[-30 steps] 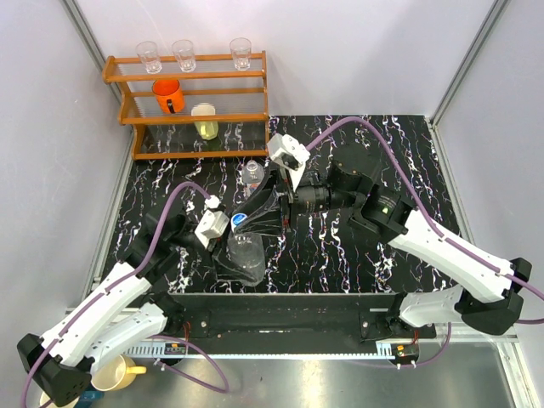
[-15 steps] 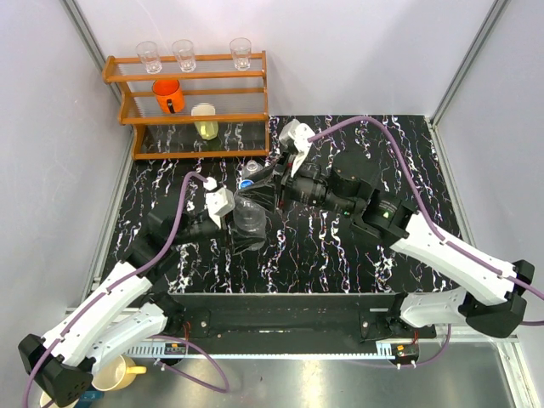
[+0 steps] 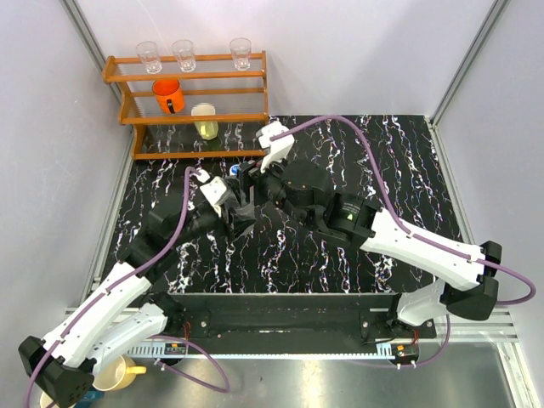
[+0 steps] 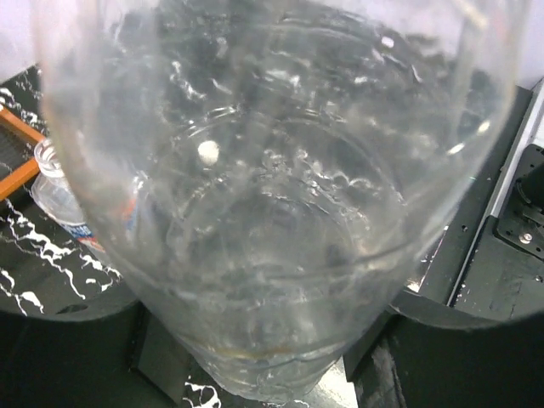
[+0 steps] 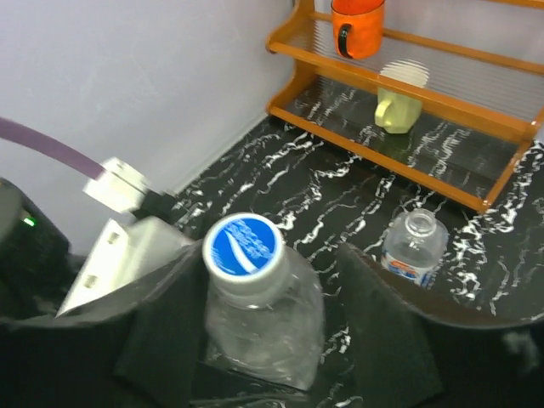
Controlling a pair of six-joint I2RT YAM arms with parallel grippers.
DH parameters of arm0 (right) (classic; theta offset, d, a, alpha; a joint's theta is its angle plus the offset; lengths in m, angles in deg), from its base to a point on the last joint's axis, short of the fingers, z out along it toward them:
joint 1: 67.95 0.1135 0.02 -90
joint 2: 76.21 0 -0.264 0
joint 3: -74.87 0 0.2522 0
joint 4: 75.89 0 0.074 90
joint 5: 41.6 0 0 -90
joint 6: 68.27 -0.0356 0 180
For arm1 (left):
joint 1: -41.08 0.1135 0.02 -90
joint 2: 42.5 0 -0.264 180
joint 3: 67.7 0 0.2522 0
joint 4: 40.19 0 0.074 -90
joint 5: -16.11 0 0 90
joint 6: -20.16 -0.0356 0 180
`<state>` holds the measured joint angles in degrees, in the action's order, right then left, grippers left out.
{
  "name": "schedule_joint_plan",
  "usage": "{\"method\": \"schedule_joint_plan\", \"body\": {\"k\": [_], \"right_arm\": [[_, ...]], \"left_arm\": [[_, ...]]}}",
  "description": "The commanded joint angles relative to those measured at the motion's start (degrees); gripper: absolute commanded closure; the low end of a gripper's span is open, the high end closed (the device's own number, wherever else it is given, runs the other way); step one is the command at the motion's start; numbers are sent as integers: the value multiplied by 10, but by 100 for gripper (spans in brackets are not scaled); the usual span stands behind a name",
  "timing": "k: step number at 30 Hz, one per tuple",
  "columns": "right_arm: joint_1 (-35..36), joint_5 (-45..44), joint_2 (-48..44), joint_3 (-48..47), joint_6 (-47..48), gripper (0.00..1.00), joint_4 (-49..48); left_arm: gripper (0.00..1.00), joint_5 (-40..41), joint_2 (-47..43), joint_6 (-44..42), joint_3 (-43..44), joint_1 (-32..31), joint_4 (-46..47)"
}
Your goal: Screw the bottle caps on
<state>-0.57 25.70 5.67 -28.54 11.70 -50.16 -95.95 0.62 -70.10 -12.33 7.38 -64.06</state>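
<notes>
Left gripper (image 3: 237, 209), clamping capped bottle (image 5: 259, 319), moved closer to rack (image 3: 191, 93); right gripper (image 5: 263, 289) spread wide astride blue cap (image 5: 242, 246). Two bottles; second bottle (image 5: 414, 246) capless beside rack. One cap.

Marbled table (image 3: 387, 157): rack (image 3: 195, 119), open bottle (image 5: 412, 248)

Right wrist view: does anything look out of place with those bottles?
The smaller clear plastic bottle standing by the orange wooden rack has an open neck, with no cap on it. The wider clear plastic bottle nearer the camera wears its white-and-blue round cap. No spill shows.
</notes>
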Motion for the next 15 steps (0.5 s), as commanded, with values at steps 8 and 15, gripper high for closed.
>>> {"method": "schedule_joint_plan", "body": {"k": [8, 15], "right_arm": [[-92, 365, -191, 115, -10, 12, -96], [-102, 602, -160, 87, -14, 21, -82]], "left_arm": [[69, -394, -15, 1, -14, 2, 118], [68, -551, -7, 19, -3, 2, 103]]}}
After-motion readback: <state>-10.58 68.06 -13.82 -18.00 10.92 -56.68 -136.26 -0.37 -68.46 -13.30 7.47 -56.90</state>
